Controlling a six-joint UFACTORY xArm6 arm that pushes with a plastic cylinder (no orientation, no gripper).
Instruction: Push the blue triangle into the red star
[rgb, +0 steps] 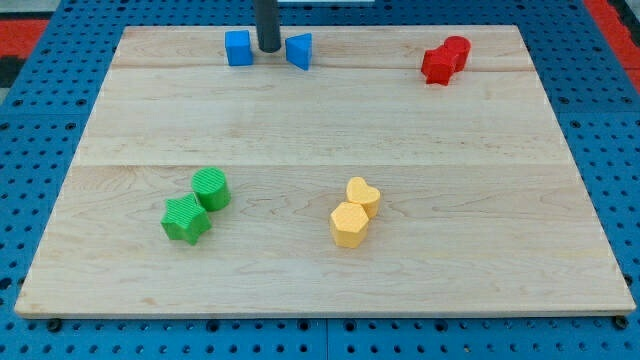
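Yellow hexagon (348, 224) nearest, pale wood board (320, 110), blue pegboard (40, 120) around; my tip (268, 48) between blue cube (238, 47), blue triangle (299, 50); no pincer.

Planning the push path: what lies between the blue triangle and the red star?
Nothing: in the camera view, bare board separates the blue triangle from the red star.

The scene is evenly and brightly lit; only short soft shadows are cast beside the blocks, and no glare or blur is seen
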